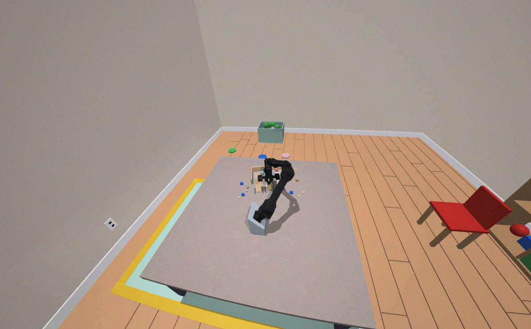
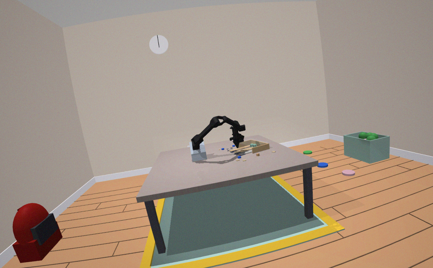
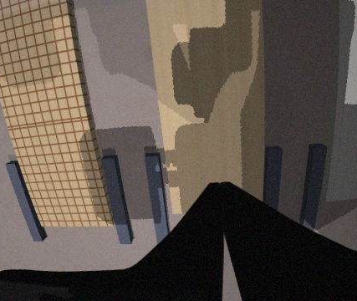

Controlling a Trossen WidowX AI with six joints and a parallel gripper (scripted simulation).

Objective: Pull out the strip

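Table: grey top, dark legs, standing on a teal mat with a yellow border.

Arm: black, rises from a pale grey base block near mid-table, arches over and points its wrist straight down at the near end of the tray.

Tray: shallow, tan-walled, open toward the arm, with strips running out of it onto the table.

Strips, wrist view: checkered strip on the left, plain tan strip in the middle, grey strip on the right under heavy shadow. Short dark blue rails flank their near ends.

Gripper: fingers pressed together, only a thin sliver of a gap, nothing between them. Tips sit low over the near end of the plain tan strip; contact cannot be judged.

Labelled cube: pale green, in the tray at the far end of the strips, well apart from the gripper. Which strip it rests on is too small to tell.

Small blue discs and tan bits lie scattered around the tray.
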